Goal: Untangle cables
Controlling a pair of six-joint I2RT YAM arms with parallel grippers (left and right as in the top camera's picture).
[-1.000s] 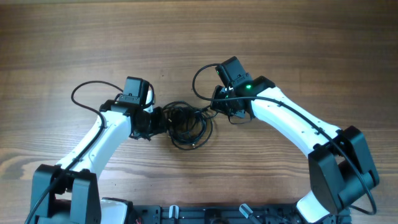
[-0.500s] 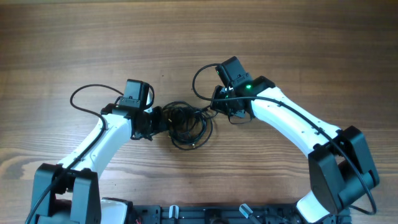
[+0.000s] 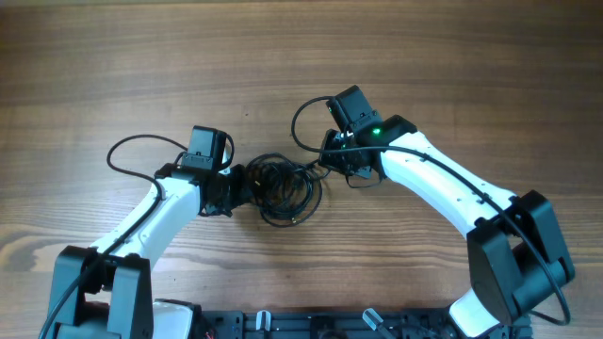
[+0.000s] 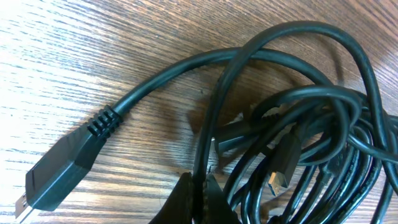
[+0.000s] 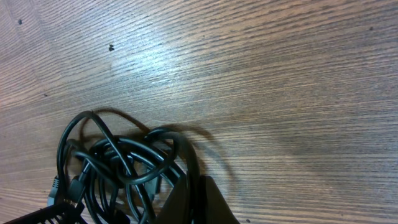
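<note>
From overhead, one tangled clump of cables (image 3: 283, 188) lies mid-tabletop (image 3: 283, 56), directly between the two sets of jaws. The left jaws meet the clump's left edge and the right jaws its far right edge. The left arm (image 3: 160, 212) reaches from the near left corner, bent at the elbow, with its wrist pointing right. The right arm (image 3: 443, 184) reaches from the near right corner, its wrist pointing left and slightly nearer. There are two arms and one clump; how many separate cords it holds cannot be told.

In the left wrist view, the left jaws are closed at the bottom edge, pinching one black strand that rises into the loops. A large flat plug (image 4: 59, 171) lies on the wood to the left, apart from the jaws, its cord curving into the tangle. A smaller plug (image 4: 283, 162) with a metal tip sits inside the loops.

In the right wrist view, the right jaws are closed at the bottom edge on a strand at the clump's right side. The overlapping loops spread left of them on bare wood.
</note>
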